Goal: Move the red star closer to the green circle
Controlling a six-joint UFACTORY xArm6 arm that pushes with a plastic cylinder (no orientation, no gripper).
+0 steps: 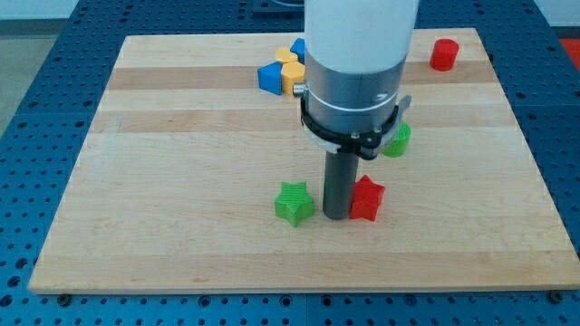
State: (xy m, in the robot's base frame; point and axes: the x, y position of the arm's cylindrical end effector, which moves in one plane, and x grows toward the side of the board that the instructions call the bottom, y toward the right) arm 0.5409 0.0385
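1. Red star (367, 198) sits lower centre of the counter (181, 136), touching your tip (336, 215) on its left.
2. Green circle (396, 139) lies just above, half hidden; a short gap remains.
3. No jaws exist, only a rod.

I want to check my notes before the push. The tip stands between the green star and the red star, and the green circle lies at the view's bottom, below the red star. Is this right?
Not quite. In the camera view my tip does stand between the green star and the red star, but the green circle lies above the red star, toward the view's top, partly hidden by the arm.
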